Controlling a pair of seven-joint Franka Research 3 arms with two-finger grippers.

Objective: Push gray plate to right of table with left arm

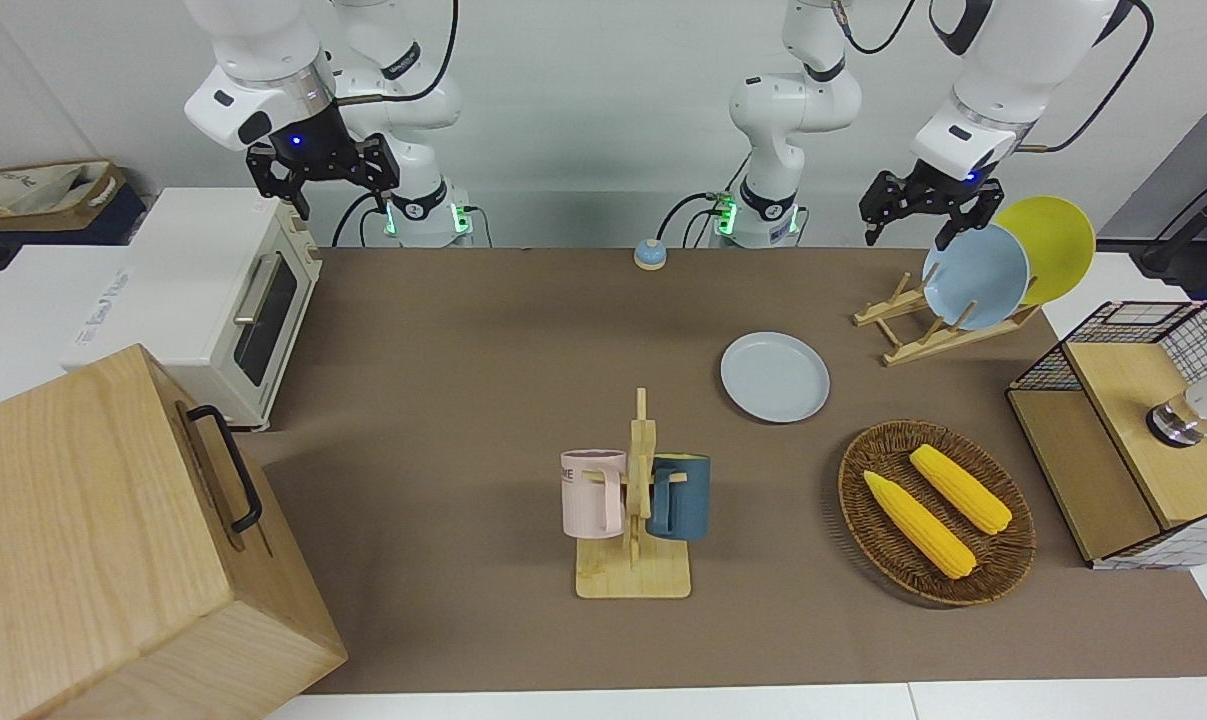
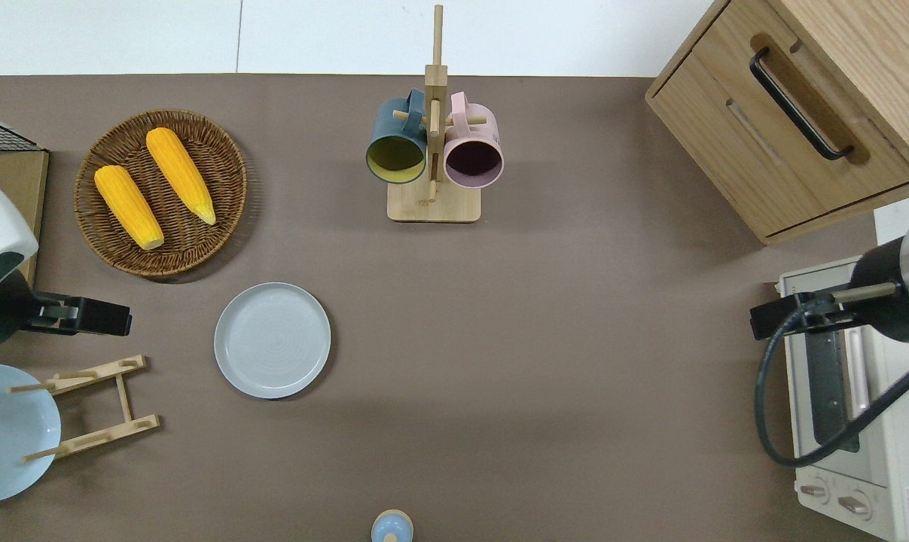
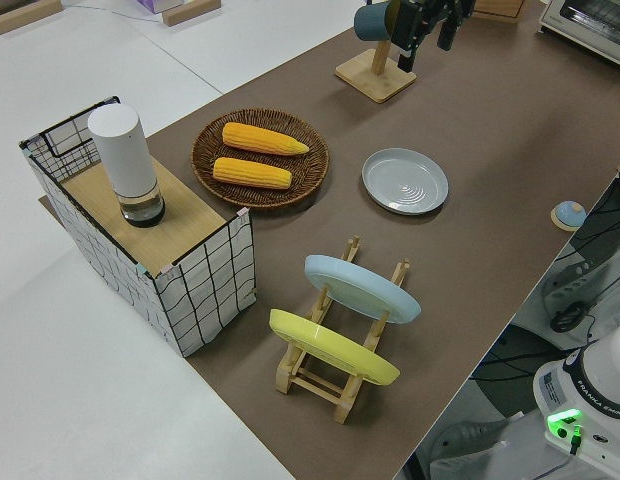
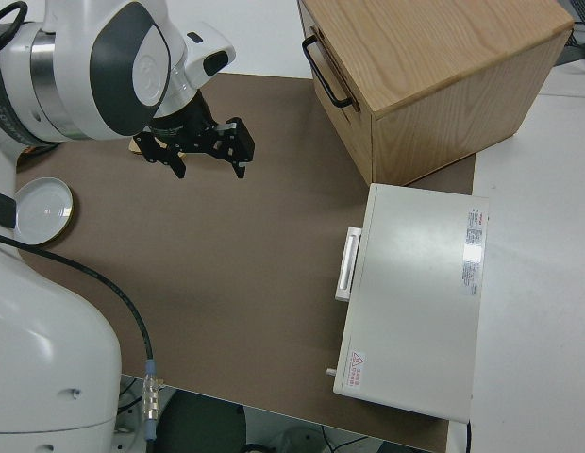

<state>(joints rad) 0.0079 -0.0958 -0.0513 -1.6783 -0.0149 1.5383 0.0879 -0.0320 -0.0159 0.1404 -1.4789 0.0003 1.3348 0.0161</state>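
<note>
Brown table (image 2: 544,316) with gray plate (image 2: 272,339), basket (image 2: 160,193), mug rack (image 2: 433,203).

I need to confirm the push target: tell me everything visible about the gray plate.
The gray plate is round, pale gray with a faint blue tint, smooth, with a low raised rim and faint rings inside. It lies flat, upright and empty on the brown table, beside the wicker basket and the wooden plate rack. No end effector touches it.

The gray plate (image 2: 272,339) lies flat on the worktop (image 2: 544,361). Seen from overhead, the basket (image 2: 162,193) with two corn cobs (image 2: 153,187) in it is at its 11 o'clock, the mug rack (image 2: 434,150) at 1 o'clock, the plate rack (image 2: 117,372) near 8 o'clock, and the toaster oven (image 2: 853,406) well apart at 3 o'clock.
</note>
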